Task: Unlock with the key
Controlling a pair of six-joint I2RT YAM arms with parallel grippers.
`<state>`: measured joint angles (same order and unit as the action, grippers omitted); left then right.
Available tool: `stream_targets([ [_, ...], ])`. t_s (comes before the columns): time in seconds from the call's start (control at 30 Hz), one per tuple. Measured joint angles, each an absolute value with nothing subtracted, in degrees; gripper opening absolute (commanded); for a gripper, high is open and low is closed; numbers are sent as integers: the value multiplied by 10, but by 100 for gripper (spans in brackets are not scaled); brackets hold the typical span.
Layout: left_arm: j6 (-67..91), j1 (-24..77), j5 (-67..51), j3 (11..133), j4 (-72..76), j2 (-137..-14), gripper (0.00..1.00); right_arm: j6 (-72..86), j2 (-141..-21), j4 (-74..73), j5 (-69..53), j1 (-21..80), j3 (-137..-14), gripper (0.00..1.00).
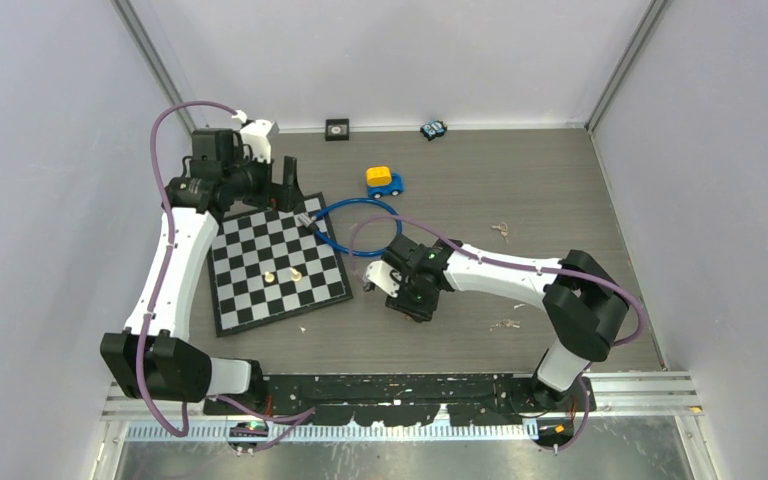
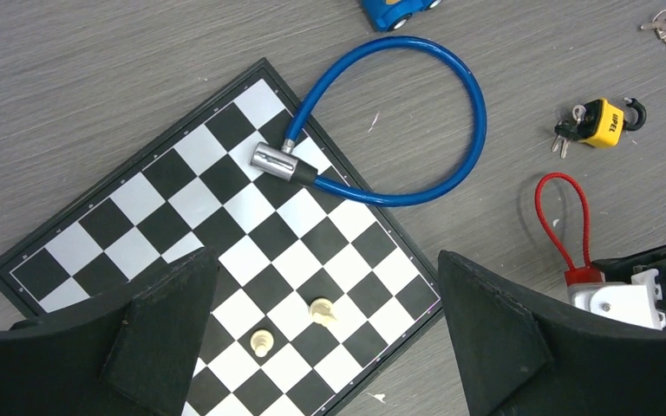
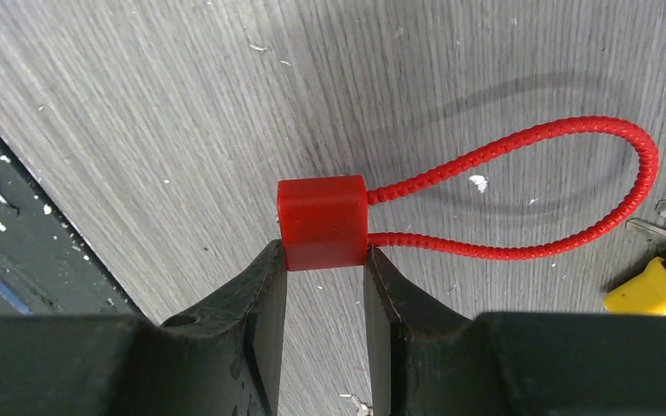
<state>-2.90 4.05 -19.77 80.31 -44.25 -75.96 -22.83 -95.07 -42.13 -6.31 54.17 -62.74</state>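
My right gripper (image 3: 324, 251) is shut on the red block of a red cable lock (image 3: 323, 221), whose thin looped cable (image 3: 572, 139) is held just above the grey table. Just beyond it lies a yellow padlock (image 2: 603, 121) with a bunch of keys (image 2: 564, 134) hanging from it. Other loose keys (image 1: 501, 231) lie on the table behind the right arm, and another small bunch (image 1: 507, 323) nearer the front. My left gripper (image 2: 325, 286) hangs open high over the chessboard (image 2: 182, 191), holding nothing. In the top view the right gripper (image 1: 405, 290) hides the red lock.
A blue cable lock (image 2: 399, 113) lies partly on the chessboard's corner. Two pale chess pieces (image 2: 321, 310) stand on the board. A blue and yellow toy car (image 1: 384, 181) sits behind, with a small black box (image 1: 337, 128) and a small toy (image 1: 433, 129) at the back wall.
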Motion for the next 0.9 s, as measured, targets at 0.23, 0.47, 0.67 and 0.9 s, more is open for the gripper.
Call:
stream_targets([
  [0.23, -29, 41, -213, 800, -432, -757, 100, -217, -952, -395, -48, 542, -613, 40],
  [0.47, -30, 41, -227, 780, -429, -738, 100, -210, -953, -390, -35, 542, -613, 63],
  [0.67, -35, 41, -230, 780, -429, -728, 100, -213, -948, -399, -26, 542, -613, 69],
  [0.9, -48, 41, -239, 780, -432, -722, 100, -244, -833, -467, -39, 475, -606, 72],
])
